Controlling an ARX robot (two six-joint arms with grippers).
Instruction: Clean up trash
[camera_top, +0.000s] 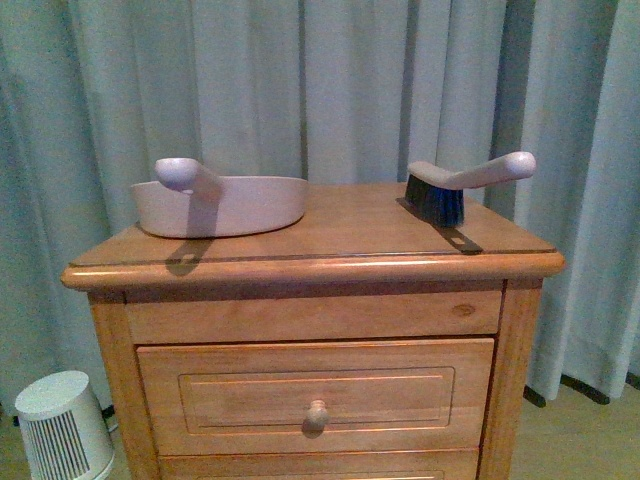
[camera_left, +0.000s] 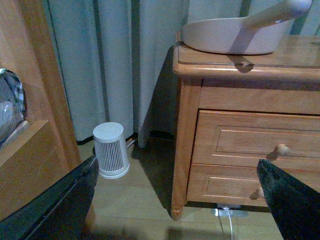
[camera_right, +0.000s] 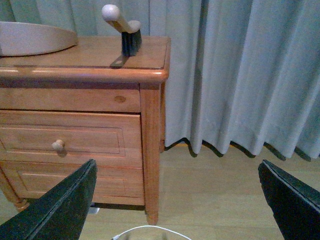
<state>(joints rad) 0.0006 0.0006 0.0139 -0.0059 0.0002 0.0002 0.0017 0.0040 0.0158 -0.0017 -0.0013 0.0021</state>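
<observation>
No trash shows in any view. A pink dustpan (camera_top: 220, 205) sits on the left of the wooden nightstand's top (camera_top: 330, 235), and a brush (camera_top: 450, 190) with a pale handle and dark bristles stands on the right. The dustpan (camera_left: 235, 37) also shows in the left wrist view, and the brush (camera_right: 127, 32) in the right wrist view. Neither arm appears in the front view. My left gripper (camera_left: 176, 162) hangs open well in front of the nightstand, about as high as its top, holding nothing. My right gripper (camera_right: 176, 164) is open well in front of the nightstand, about as high as its top, above bare floor.
A small white fan heater (camera_top: 60, 425) stands on the floor left of the nightstand. Grey curtains (camera_top: 350, 90) hang behind. A white cable (camera_right: 150, 230) lies on the floor. A wooden bed frame (camera_left: 35, 125) with a patterned pillow (camera_left: 10, 100) is at the left gripper's side.
</observation>
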